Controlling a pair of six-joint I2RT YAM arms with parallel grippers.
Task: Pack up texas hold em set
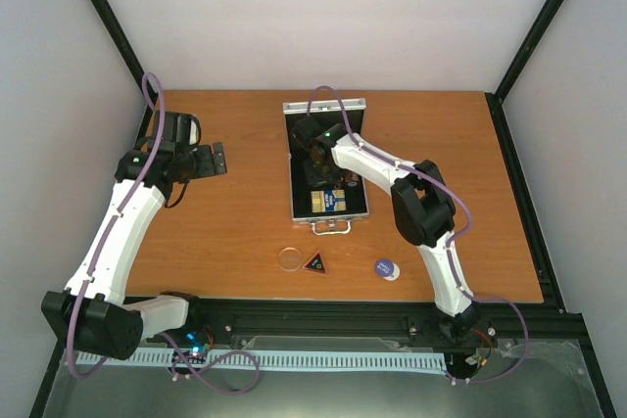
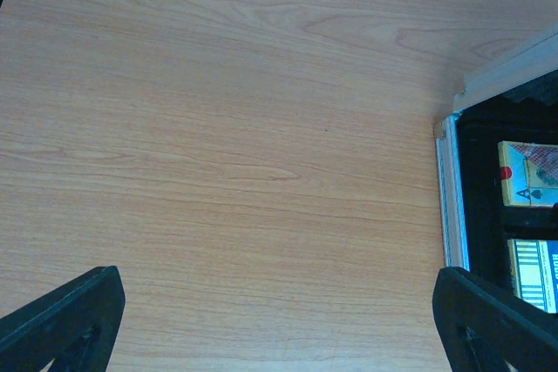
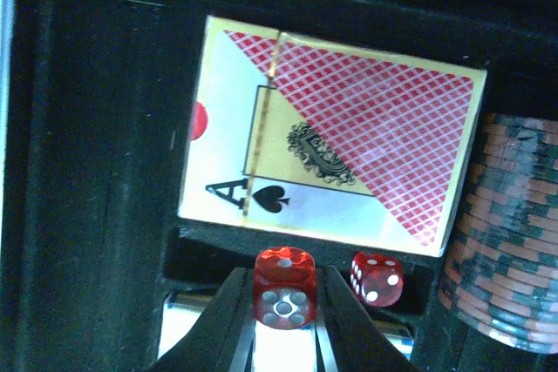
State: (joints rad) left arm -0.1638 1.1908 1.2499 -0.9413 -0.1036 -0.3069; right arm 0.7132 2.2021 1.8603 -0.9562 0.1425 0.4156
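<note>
Between the right gripper (image 3: 283,302) fingers sits a red die (image 3: 284,283), pinched by its two side faces, the five-spot face towards the wrist camera. It hangs just over the narrow dice slot (image 3: 214,259) in the case (image 2: 451,189) lining. A second die (image 3: 377,278) already lies in that slot, just to the right and apart from the held one. The step in hand looks like seating this die beside it. To do it well, lower straight down with the die square to the slot walls and let go only once it rests on the lining. Open the fingers just a little, since the second die is close to the right finger and a wide release could knock it. Past the slot lies the pink deck (image 3: 349,128), flat in its pocket. Right of it the chip stack (image 3: 506,233) lies on its side. Neither blocks the descent.

Near the arms' bases, three pieces wait loose on the table (image 1: 235,212): a clear disc (image 1: 291,258), a black triangle (image 1: 314,262) touching or just beside it, and a blue disc (image 1: 386,268) further right. They lie just near of the handle (image 1: 331,226). A blue deck (image 1: 330,202) fills the case's near pocket. Far left, the left gripper (image 2: 279,320) hangs spread wide and empty over bare wood, clear of the case and out of the way.
</note>
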